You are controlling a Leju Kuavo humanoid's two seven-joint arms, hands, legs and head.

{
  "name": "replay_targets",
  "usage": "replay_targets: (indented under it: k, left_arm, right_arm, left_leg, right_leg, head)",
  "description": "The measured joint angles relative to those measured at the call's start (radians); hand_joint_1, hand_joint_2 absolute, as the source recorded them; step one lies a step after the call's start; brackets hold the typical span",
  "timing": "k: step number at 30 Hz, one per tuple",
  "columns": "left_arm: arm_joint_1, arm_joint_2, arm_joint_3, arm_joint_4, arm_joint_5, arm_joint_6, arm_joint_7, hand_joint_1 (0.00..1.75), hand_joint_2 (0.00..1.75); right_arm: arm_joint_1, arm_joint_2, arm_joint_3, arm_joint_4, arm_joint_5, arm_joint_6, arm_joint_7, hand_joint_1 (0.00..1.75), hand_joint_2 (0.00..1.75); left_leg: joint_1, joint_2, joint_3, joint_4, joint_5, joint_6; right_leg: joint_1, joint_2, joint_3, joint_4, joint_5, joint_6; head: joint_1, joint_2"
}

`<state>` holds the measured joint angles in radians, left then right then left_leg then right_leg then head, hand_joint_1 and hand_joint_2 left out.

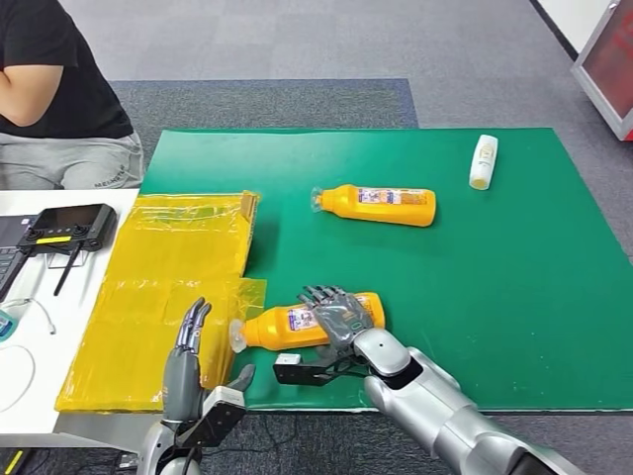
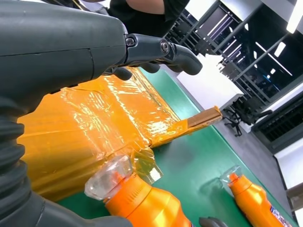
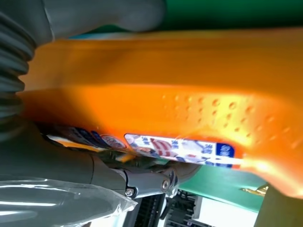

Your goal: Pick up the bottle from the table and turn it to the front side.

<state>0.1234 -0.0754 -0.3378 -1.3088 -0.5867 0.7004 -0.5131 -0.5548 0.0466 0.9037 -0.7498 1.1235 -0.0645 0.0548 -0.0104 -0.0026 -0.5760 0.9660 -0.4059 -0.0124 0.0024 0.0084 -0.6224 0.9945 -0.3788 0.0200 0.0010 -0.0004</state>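
The right hand (image 1: pixel 339 319) lay over the near orange bottle (image 1: pixel 299 325), its fingers draped across the body toward the base end, apparently closing on it; whether the grasp was firm could not be told. The bottle lay on its side on the green mat (image 1: pixel 522 297), cap pointing toward the left hand (image 1: pixel 190 371), probably so that hand could steady it for turning. That hand stood upright with fingers apart, holding nothing, just beside the cap, over the yellow plastic sheet (image 1: pixel 171 267). Farther off lay a second orange bottle (image 1: pixel 381 205) and a white bottle (image 1: pixel 484 161).
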Motion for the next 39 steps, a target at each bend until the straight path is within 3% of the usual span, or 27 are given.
replay_targets:
  k: [15,19,24,30,39]
  left_arm:
    - [0.001,-0.001,0.018,0.000,-0.003,0.001,0.000,0.00,1.75]
    - [0.005,0.000,0.043,-0.002,-0.004,0.001,0.000,0.00,1.75]
    - [0.005,0.000,0.050,-0.009,0.025,0.001,-0.028,0.00,1.75]
    - [0.005,-0.001,0.051,-0.043,0.129,-0.008,-0.094,0.00,1.75]
    - [0.007,-0.013,0.045,-0.106,0.333,-0.130,-0.168,0.00,1.75]
  right_arm:
    - [-0.032,0.023,0.004,0.062,0.037,0.016,0.012,1.75,1.75]
    - [-0.032,0.035,0.001,0.096,0.041,-0.042,0.011,1.75,1.75]
    - [0.015,0.036,-0.070,0.090,-0.122,-0.171,-0.115,1.75,1.75]
    - [0.113,0.039,-0.234,-0.038,-0.401,-0.210,-0.302,1.75,1.75]
    - [0.209,0.045,-0.333,-0.163,-0.477,-0.211,-0.351,1.75,1.75]
  left_leg:
    - [0.000,0.000,0.000,0.000,0.003,0.002]
    - [0.000,0.000,0.000,0.000,0.003,0.003]
    - [0.000,0.000,-0.001,0.000,0.007,0.001]
    - [0.000,0.002,0.000,0.000,0.004,0.000]
    - [0.000,0.002,-0.002,0.000,0.003,0.000]
  right_leg:
    - [0.000,0.000,0.001,0.000,0.003,0.001]
    - [0.000,0.000,0.000,0.000,0.001,-0.001]
    - [0.000,0.000,0.000,0.000,0.007,0.000]
    - [0.000,0.002,0.000,0.000,0.006,0.000]
    - [0.000,0.002,-0.003,0.000,0.003,-0.001]
  head:
    - [0.000,0.000]
    - [0.000,0.000]
    - [0.000,0.000]
    - [0.000,0.000]
    - [0.000,0.000]
